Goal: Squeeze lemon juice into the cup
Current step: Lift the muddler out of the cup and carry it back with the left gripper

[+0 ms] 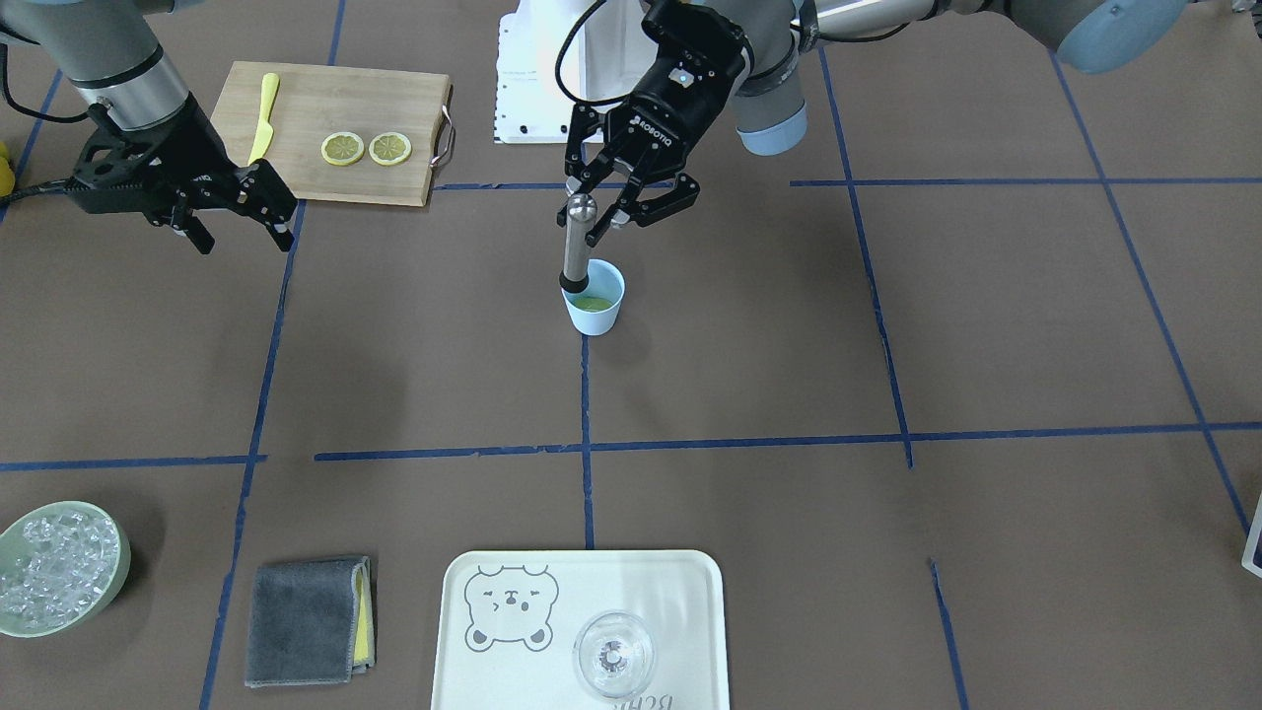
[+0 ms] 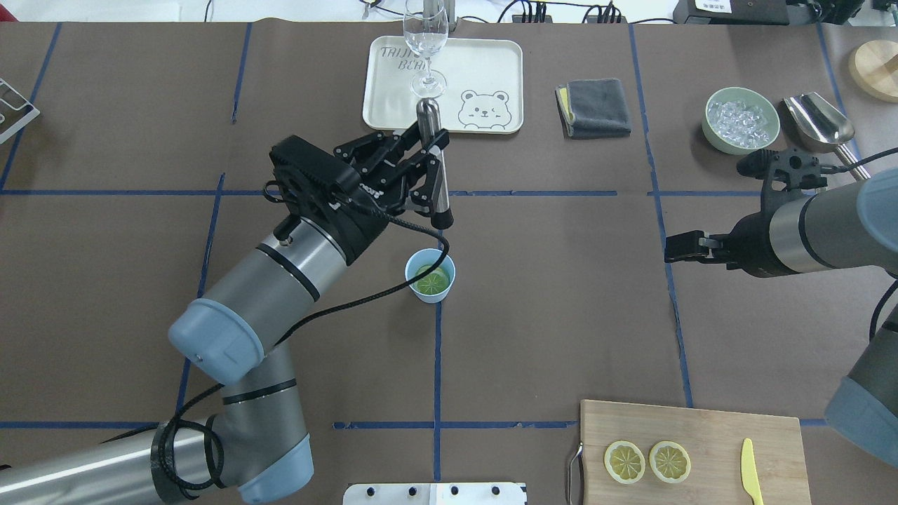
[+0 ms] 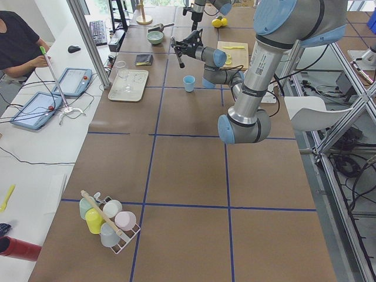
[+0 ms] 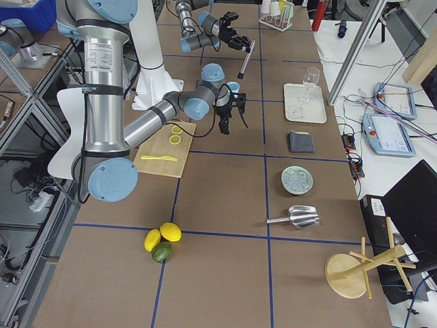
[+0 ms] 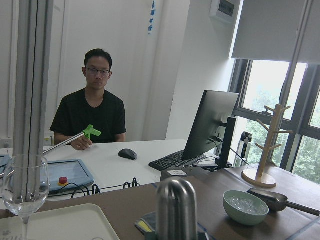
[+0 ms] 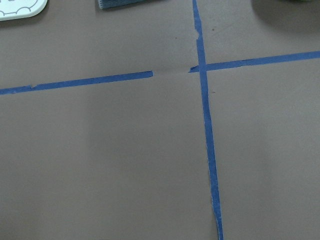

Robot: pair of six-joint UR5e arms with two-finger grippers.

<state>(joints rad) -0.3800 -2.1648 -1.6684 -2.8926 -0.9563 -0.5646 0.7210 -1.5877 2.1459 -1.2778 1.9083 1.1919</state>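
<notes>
The light-blue cup (image 1: 595,301) (image 2: 430,275) stands near the table's middle with a yellow-green lemon slice (image 2: 431,282) lying inside it. My left gripper (image 1: 603,212) (image 2: 430,168) is shut on a steel muddler (image 1: 575,247) (image 2: 435,165), held tilted and raised a little above and beyond the cup. The muddler's rounded top fills the bottom of the left wrist view (image 5: 176,210). Two more lemon slices (image 1: 342,148) (image 1: 390,148) lie on the wooden cutting board (image 1: 325,108). My right gripper (image 1: 242,232) is open and empty above bare table beside the board.
A yellow plastic knife (image 1: 262,118) lies on the board. A white bear tray (image 1: 680,592) holds a clear glass (image 1: 613,653). A grey cloth (image 1: 306,621), a pale green bowl of ice (image 1: 54,567) and a metal scoop (image 2: 817,119) lie along the operators' side.
</notes>
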